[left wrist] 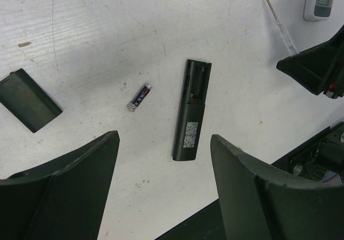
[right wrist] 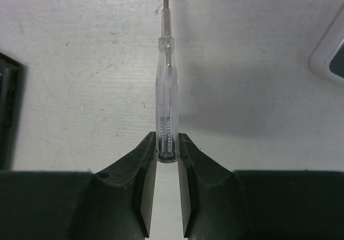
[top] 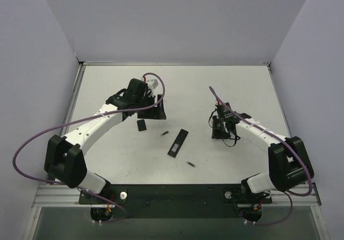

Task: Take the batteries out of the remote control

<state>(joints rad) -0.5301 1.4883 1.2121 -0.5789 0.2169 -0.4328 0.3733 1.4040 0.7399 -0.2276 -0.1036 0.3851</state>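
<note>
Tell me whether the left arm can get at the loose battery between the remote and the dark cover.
Probably yes: the left hand is open and empty, and the battery lies alone on the table, touching neither the remote control nor the cover, with nothing over it.

Matt black plastic on a scuffed white table.

The table (left wrist: pixel 80 46) is matt white, finely scratched and speckled. The remote control (left wrist: pixel 192 111) is smooth matt black plastic with a pale printed label on its back. At nine o'clock from it, the battery (left wrist: pixel 139 97) has a glossy printed wrap and a shiny metal end. The flat cover (left wrist: pixel 29 100) further that way is dull dark plastic. The clear tool (right wrist: pixel 166 89) is glossy translucent plastic with a metal spring inside and a thin metal shaft. The left claw (left wrist: pixel 164 138) and right claw (right wrist: pixel 166 148) look like matt black plastic.
</note>
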